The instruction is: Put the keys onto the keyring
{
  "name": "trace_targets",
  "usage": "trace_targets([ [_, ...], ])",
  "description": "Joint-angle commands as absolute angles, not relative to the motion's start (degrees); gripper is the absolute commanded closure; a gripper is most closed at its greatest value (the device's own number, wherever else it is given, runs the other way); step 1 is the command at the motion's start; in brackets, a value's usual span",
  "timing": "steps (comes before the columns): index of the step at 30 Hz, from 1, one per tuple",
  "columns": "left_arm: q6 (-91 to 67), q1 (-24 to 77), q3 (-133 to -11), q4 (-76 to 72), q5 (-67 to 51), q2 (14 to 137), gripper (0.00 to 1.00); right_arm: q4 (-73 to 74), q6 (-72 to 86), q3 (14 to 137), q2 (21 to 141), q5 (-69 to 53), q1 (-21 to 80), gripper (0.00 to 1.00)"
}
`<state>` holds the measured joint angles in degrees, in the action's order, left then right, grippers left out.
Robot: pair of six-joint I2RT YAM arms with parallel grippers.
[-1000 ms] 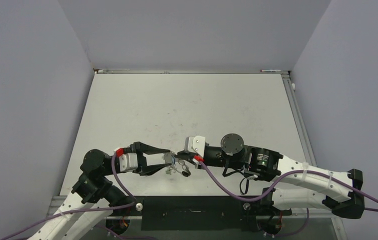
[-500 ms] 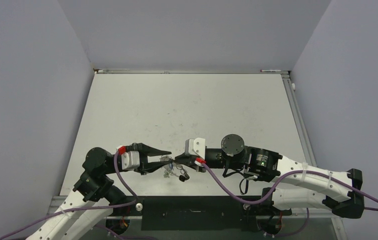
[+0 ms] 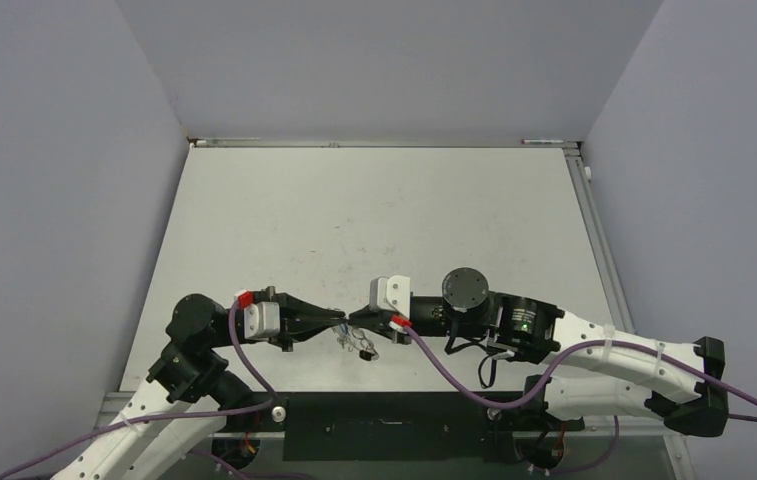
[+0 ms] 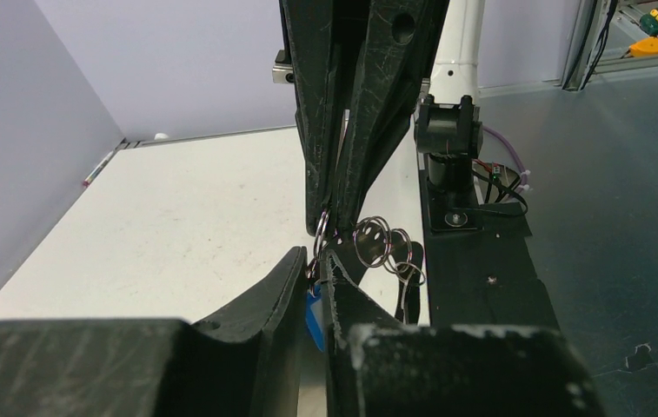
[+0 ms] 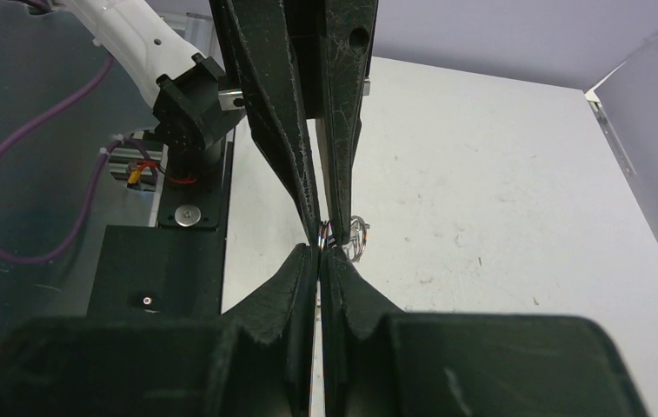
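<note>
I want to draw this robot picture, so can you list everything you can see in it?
Table: one, white, under everything.
Walls: pale grey-purple, around the table.
Keyring: one, silver wire loops bunched together, between the two sets of fingertips.
Key: one with a blue cap, pinched in the left fingers.
Cables: two, purple, trailing from the arms.
Arms: two, black and white, left arm and right arm, meeting near the table's front edge.
Left fingers: two, black, shut on the key.
Right fingers: two, black, shut on the keyring.
</note>
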<state>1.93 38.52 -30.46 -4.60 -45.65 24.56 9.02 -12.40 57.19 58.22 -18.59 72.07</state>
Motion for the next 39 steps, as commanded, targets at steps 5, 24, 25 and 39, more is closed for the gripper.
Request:
trace_targets([
  [5,1.14,38.32,-30.5,-8.08,-45.79,25.13,0.92,1.84,-12.27,59.19,58.87,-21.44,72.46,0.95],
  [24,5.08,38.41,-33.55,-0.1,-38.22,26.57,1.0,17.76,-14.96,65.12,59.02,-14.38,72.51,0.47],
  [25,5.03,38.41,-33.65,-0.09,-38.04,26.8,1.0,20.16,-15.35,66.14,59.39,-13.71,72.51,0.45],
  [39,5.1,38.5,-34.53,3.02,-37.81,29.28,1.0,37.43,-20.04,79.82,72.4,-8.08,72.43,0.62],
])
